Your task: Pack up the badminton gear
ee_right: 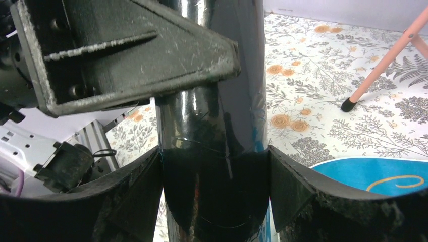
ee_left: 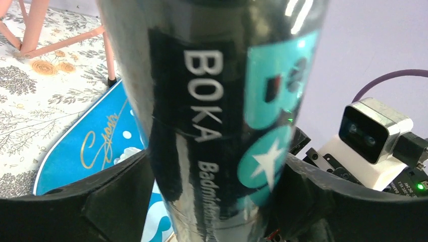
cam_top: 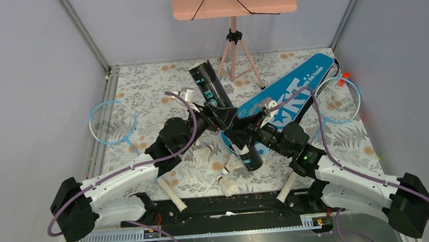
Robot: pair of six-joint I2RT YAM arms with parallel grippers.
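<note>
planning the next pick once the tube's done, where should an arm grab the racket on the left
Take the left racket by its white handle, from straight above, fingers across its width. It lies flat on the table, and the handle, its thickest part, lies uncovered, while part of the thin shaft runs under the left arm.

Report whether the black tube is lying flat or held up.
Held up, tilted. The right gripper clamps the black tube and the left gripper is closing around it, the table far behind it; whether its near end touches down, cannot tell.
</note>
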